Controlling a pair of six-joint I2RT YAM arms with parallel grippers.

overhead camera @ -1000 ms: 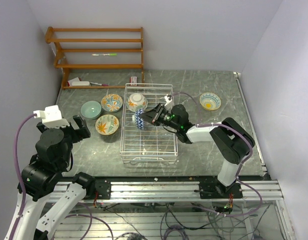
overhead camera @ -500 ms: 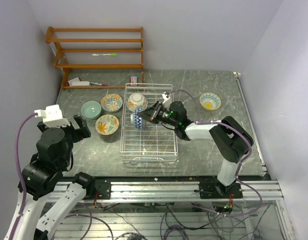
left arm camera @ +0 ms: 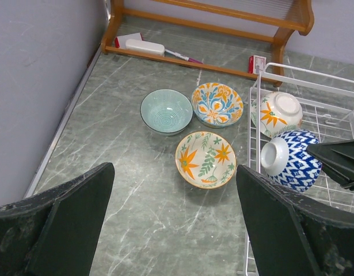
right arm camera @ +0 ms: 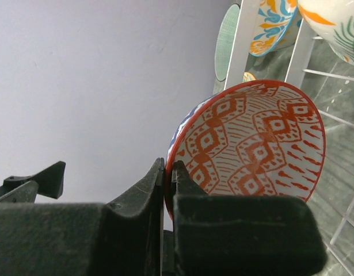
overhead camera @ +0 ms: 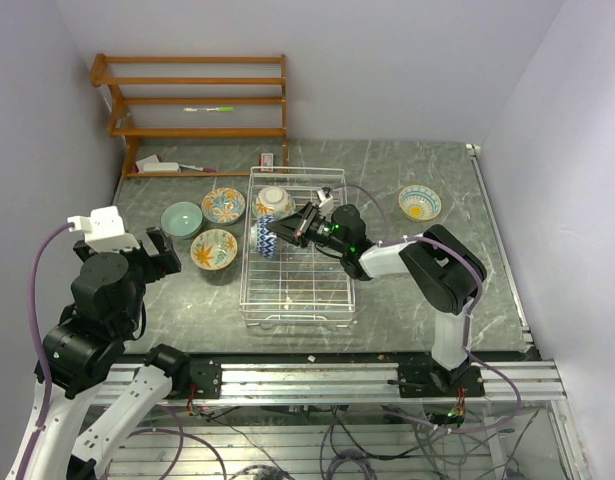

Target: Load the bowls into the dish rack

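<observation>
1. Left gripper (left arm camera: 175,230): two dark fingers (left arm camera: 61,221) at the lower left and lower right corners, spread wide, nothing between them.
2. Green marbled table (left arm camera: 125,190) fills the middle of the frame.
3. Three bowls on the table, centre: teal bowl (left arm camera: 166,111), blue-and-orange bowl (left arm camera: 217,104) just beside it, orange-flower bowl (left arm camera: 205,159) below both.
4. White wire dish rack (left arm camera: 315,77) at the right edge.
5. In the rack: white bowl (left arm camera: 277,113) upside down; below it, blue-and-white bowl (left arm camera: 293,161) on its side.
6. Right gripper (left arm camera: 320,155) enters from the right edge, tips at the blue-and-white bowl.
7. Wooden shelf (left arm camera: 223,11) across the top.
</observation>
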